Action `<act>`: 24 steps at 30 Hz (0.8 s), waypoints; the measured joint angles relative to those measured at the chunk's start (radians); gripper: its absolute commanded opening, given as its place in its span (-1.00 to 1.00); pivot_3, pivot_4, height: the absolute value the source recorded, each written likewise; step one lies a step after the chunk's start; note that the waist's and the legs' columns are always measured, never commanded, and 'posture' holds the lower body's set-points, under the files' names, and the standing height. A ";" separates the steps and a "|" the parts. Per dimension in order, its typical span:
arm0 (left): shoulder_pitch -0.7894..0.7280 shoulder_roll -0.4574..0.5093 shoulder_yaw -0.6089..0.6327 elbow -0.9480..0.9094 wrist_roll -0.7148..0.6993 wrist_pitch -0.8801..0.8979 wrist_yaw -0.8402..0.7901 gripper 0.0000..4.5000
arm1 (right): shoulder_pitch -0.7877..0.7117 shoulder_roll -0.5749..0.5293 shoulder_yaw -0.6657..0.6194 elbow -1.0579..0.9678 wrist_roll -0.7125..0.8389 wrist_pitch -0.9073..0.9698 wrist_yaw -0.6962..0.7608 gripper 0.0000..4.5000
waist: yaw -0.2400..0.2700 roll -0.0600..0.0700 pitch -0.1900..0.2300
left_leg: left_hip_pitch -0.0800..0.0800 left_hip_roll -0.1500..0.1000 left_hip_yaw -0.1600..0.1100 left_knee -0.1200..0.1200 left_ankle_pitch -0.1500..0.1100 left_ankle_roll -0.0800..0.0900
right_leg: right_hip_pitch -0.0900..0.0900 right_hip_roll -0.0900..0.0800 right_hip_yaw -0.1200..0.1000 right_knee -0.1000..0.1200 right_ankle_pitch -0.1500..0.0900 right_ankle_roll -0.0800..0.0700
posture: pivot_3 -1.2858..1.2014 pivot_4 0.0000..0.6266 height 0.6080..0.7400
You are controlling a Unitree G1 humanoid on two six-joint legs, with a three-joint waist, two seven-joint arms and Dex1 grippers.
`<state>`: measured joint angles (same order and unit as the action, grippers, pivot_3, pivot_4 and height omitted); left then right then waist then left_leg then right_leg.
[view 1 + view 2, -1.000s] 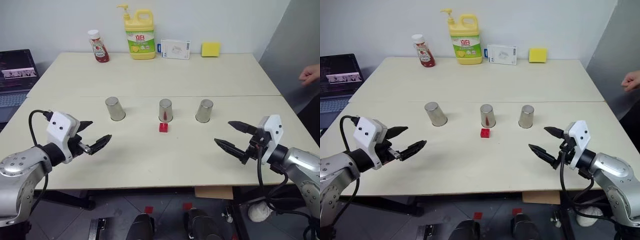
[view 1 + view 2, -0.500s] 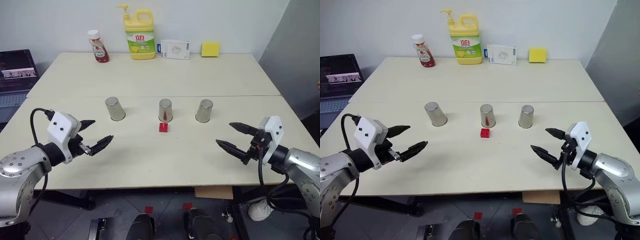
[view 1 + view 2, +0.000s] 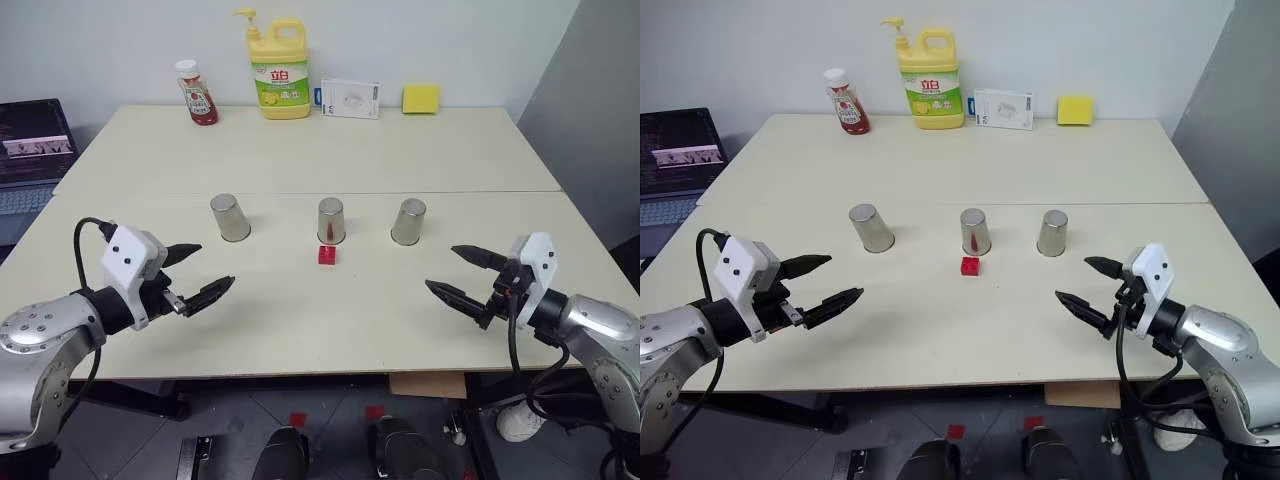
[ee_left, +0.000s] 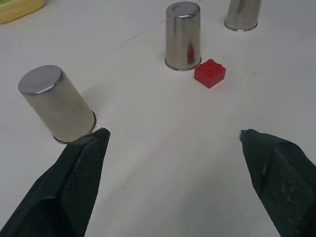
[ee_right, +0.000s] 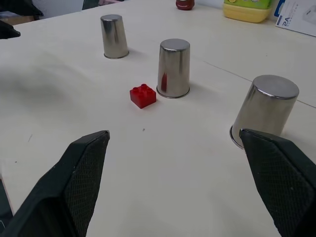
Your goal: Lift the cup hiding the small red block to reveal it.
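3 steel cups are stood upside down in a row; the small red block (image 3: 327, 255) is seen uncovered just in front of the middle cup (image 3: 331, 220). The left gripper (image 3: 198, 273) and right gripper (image 3: 462, 273) are held wide apart, empty, flanking that cup.

a plain indoor test room or lab: two pale cream rectangular tables (image 3: 300, 150) pushed together against a bare white wall, an open dark laptop (image 3: 30, 150) on a side surface, and staged props in a back row: red ketchup bottle (image 3: 197, 93), yellow dish-soap pump jug (image 3: 279, 68), white box (image 3: 351, 98), yellow sponge (image 3: 421, 97).
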<state>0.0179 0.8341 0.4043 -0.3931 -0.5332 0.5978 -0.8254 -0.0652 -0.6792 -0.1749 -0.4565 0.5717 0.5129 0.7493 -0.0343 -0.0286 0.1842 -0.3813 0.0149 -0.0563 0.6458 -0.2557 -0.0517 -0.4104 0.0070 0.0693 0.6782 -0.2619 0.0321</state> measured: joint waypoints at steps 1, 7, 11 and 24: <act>0.000 0.003 0.000 -0.002 -0.012 0.010 -0.010 1.00 | 0.000 0.000 0.000 0.000 0.000 0.000 0.000 0.99 | 0.000 0.000 0.000 | 0.000 0.000 0.000 0.000 0.000 0.000 | 0.000 0.000 0.000 0.000 0.000 0.000 | 0.03 -0.52 1.00; 0.026 0.022 0.000 -0.006 -0.017 0.004 -0.050 1.00 | 0.000 0.000 0.000 0.000 0.000 0.000 0.001 0.99 | 0.000 0.000 0.000 | 0.000 0.000 0.000 0.000 0.000 0.000 | 0.000 0.000 0.000 0.000 0.000 0.000 | 0.03 -0.52 1.00; 0.051 0.021 0.000 0.007 -0.009 -0.026 -0.060 1.00 | 0.000 0.000 0.000 0.000 0.000 0.000 0.001 0.99 | 0.000 0.000 0.000 | 0.000 0.000 0.000 0.000 0.000 0.000 | 0.000 0.000 0.000 0.000 0.000 0.000 | 0.03 -0.52 1.00; 0.100 0.021 0.006 0.046 0.028 -0.111 -0.068 1.00 | -0.025 0.000 0.000 0.000 -0.001 0.001 -0.010 0.99 | 0.000 0.000 0.000 | 0.000 0.000 0.000 0.000 0.000 0.000 | 0.000 0.000 0.000 0.000 0.000 0.000 | 0.03 -0.52 1.00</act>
<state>0.1182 0.8549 0.4105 -0.3471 -0.5049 0.4866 -0.8936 -0.0907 -0.6793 -0.1744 -0.4566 0.5711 0.5140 0.7398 -0.0340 -0.0286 0.1842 -0.3811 0.0152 -0.0562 0.6457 -0.2557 -0.0517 -0.4104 0.0070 0.0692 0.6783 -0.2622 0.0318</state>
